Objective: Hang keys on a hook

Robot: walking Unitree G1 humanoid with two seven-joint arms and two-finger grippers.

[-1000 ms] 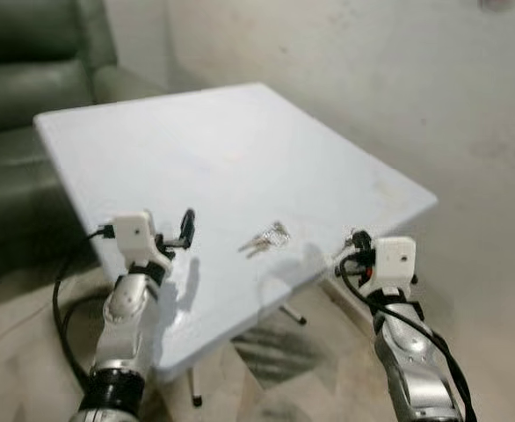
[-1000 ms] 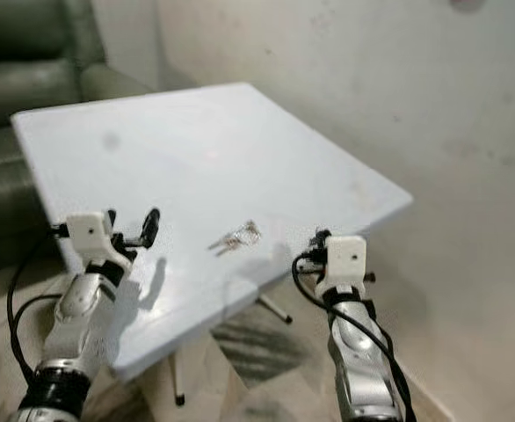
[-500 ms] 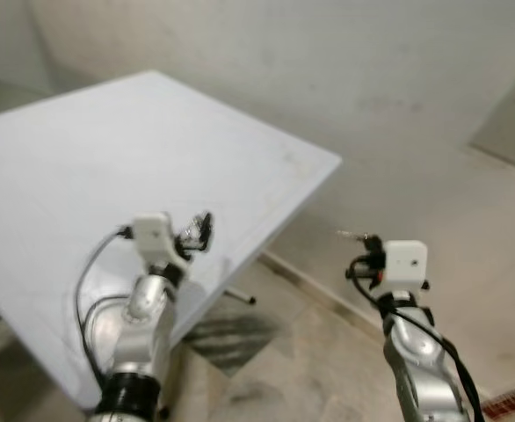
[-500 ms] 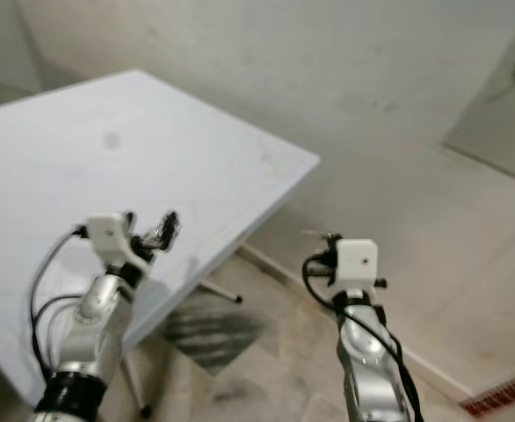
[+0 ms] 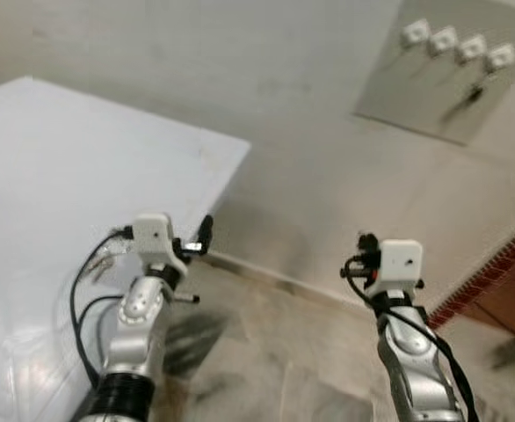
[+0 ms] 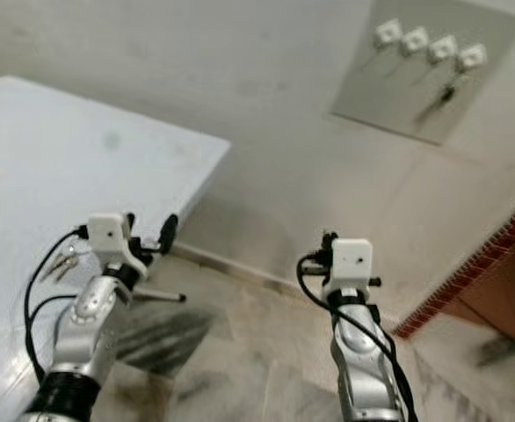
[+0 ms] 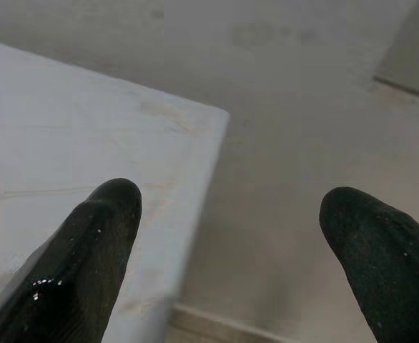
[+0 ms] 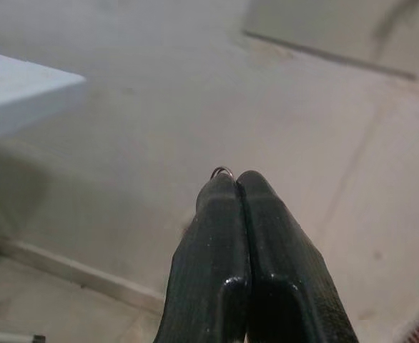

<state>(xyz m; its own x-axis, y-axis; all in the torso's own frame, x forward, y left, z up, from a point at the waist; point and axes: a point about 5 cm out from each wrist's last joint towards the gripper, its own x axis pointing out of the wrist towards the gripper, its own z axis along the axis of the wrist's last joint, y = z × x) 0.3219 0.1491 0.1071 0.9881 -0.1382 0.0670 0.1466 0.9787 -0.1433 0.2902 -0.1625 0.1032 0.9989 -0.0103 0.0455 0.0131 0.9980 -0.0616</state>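
At the right fingertips: the right gripper (image 8: 236, 177) has its two black fingers pressed flat together, and a thin metal ring (image 8: 222, 171) peeps out at their tip. It is pinched there, probably so that a loop stays free to slip over a hook.
Between the left fingers: nothing. The left gripper (image 7: 231, 194) stands spread wide and points past the table's corner toward the wall.
Keys: a small bunch of keys (image 6: 61, 261) lies flat on the white table (image 5: 82, 149), close behind the left wrist, at about 9 o'clock from the left gripper in the head view.
Arms: both are raised in front of the body, the left at 8 o'clock and the right at 5 o'clock in the head view, held clear of the table edge.
Hook board: a grey panel (image 5: 446, 70) on the wall at 1 o'clock, well apart from both grippers, carries four white hooks (image 5: 443, 39) in a row. A dark item (image 5: 474, 92) hangs beneath the hooks nearer 2 o'clock; the others look free.
Step in hand: judged to be the carry toward the board, with the ring held ready.
Risk: so slight a pinch could let the ring slip.
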